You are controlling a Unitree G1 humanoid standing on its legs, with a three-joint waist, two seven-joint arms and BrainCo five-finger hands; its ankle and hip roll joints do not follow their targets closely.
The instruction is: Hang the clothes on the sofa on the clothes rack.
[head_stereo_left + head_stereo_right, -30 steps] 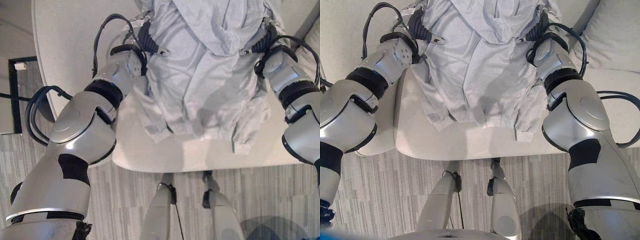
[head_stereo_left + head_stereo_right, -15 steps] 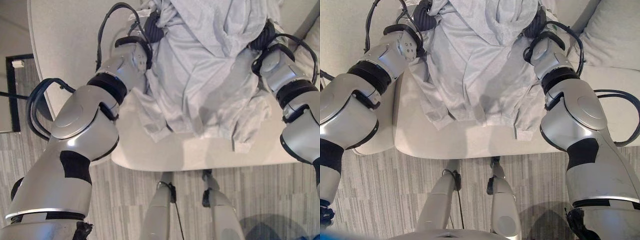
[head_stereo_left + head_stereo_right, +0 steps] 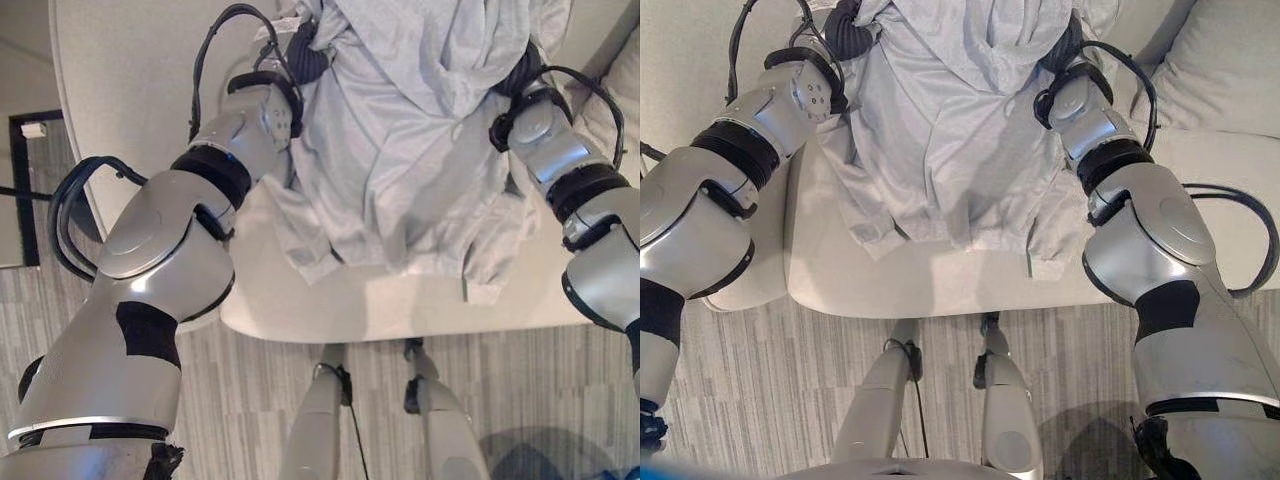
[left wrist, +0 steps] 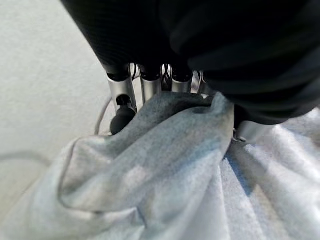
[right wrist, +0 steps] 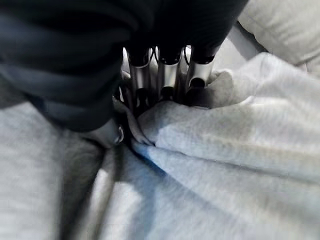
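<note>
Grey hoodie [image 3: 400, 170] hangs over the pale sofa seat [image 3: 350, 300]; its hem and cuffs still lie near the front edge as they did a second ago, so the lift is yet to start. Farther up, left hand [image 4: 150, 87] and right hand [image 5: 165, 75] each pinch a shoulder fold, fingers [image 5: 141, 80] curled into cloth.

floor: grey striped carpet [image 3: 760, 380] | furniture: pale sofa seat [image 3: 920, 275], cushion [image 3: 1230, 75] at right | left: dark-framed panel [image 3: 25, 190]
</note>
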